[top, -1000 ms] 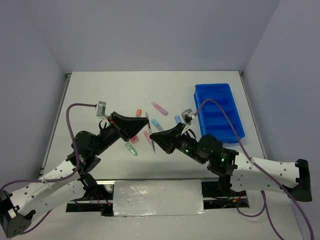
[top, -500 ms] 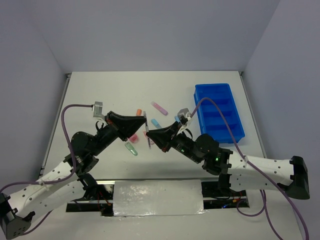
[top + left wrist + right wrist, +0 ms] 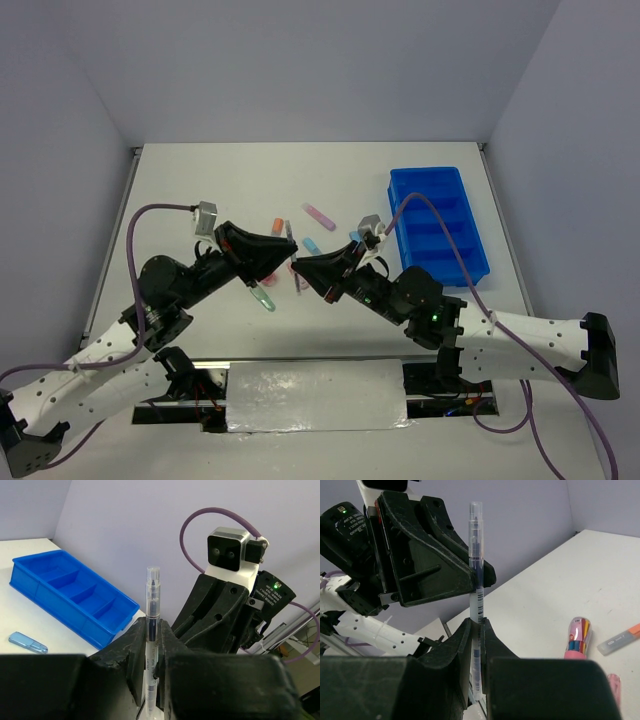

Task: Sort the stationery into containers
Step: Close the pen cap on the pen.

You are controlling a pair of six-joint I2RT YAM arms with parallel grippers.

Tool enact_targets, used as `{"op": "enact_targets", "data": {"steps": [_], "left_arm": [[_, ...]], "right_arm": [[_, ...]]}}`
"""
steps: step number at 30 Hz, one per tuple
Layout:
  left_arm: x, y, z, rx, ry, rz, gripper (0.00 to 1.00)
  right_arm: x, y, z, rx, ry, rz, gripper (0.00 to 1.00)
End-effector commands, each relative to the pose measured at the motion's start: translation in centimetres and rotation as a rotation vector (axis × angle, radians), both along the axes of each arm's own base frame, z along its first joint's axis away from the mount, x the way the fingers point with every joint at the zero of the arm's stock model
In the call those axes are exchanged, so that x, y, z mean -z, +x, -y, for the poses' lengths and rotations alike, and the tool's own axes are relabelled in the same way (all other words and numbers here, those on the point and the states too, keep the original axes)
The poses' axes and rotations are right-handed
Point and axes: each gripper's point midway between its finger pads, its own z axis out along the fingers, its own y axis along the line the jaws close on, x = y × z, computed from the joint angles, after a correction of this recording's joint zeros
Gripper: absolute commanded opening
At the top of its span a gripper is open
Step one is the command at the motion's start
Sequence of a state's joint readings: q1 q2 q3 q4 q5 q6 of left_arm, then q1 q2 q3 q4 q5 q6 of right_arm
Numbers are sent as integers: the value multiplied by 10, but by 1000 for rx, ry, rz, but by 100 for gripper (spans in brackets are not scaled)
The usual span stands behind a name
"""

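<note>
Thin clear plastic pen, dark ink core, barcode label on barrel. Sits at mid-table, apparently off the white table, though the overhead view cannot settle the height. Long axis runs roughly 12 to 6 o'clock overhead; both wrist views show it crossing the fingers squarely.

Left gripper: narrow, jaws pinched on the upper barrel of the pen. It comes in from 9 o'clock.

Right gripper: also narrow, clamped on the same pen just below the left's hold. It comes in from 4 o'clock. Tips nearly nose to nose, so both arms hold one pen. Reads as a handover in progress.

Bright blue rectangular plastic tray, four compartments, lies at about 2 o'clock from the pen, well apart and on the right arm's side. Right arm is nearer. Judgement: the right should let go first, then the left carries.

Loose around the pen: green-tipped marker at 7 o'clock, pink marker at 1 o'clock, pale blue cap just beside at 3 o'clock.
</note>
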State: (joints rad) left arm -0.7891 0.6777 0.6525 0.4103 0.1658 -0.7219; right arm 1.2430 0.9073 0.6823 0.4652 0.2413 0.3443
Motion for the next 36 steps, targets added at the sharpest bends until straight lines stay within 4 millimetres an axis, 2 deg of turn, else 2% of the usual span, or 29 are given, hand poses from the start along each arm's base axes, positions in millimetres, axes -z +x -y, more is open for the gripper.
{"op": "enact_targets", "data": {"steps": [1,5,9,11,14,18,19,20,21,23,24,27,31,34,36], "left_arm": [[-31,-11,-5,18,-28,109,12],[-32,-23,0,76,-5,163,0],[-32,-56,5,233,7,297,0],[-37,-67,4,274,-4,355,0],[-40,-77,3,308,7,403,0],[-40,-77,4,315,22,406,1],[-39,-73,4,297,30,386,5],[-38,-69,4,275,33,371,14],[-37,-63,3,247,40,354,41],[-42,-50,0,174,40,325,66],[-37,-44,0,150,67,293,75],[-44,-29,-10,46,80,268,74],[-65,-32,-23,-8,40,315,73],[-72,-33,-24,-7,42,327,71],[-71,-32,-21,0,53,327,63]], "right_arm": [[-39,-12,-1,-58,90,50,0],[-40,-21,-7,-112,79,77,0],[-38,-35,-18,-205,2,117,26],[-35,-39,-27,-246,-49,120,27],[-30,-44,-31,-282,-62,119,8],[-29,-43,-27,-270,-47,115,0],[-28,-42,-27,-264,-51,111,0],[-28,-42,-26,-262,-51,111,0],[-27,-42,-26,-261,-57,114,0],[-21,-40,-26,-251,-78,106,0],[-19,-39,-25,-244,-83,109,0],[-15,-38,-22,-235,-93,107,0],[-8,-37,-24,-238,-132,100,0],[-6,-38,-26,-243,-144,98,0],[-5,-38,-28,-248,-151,96,0]]}}
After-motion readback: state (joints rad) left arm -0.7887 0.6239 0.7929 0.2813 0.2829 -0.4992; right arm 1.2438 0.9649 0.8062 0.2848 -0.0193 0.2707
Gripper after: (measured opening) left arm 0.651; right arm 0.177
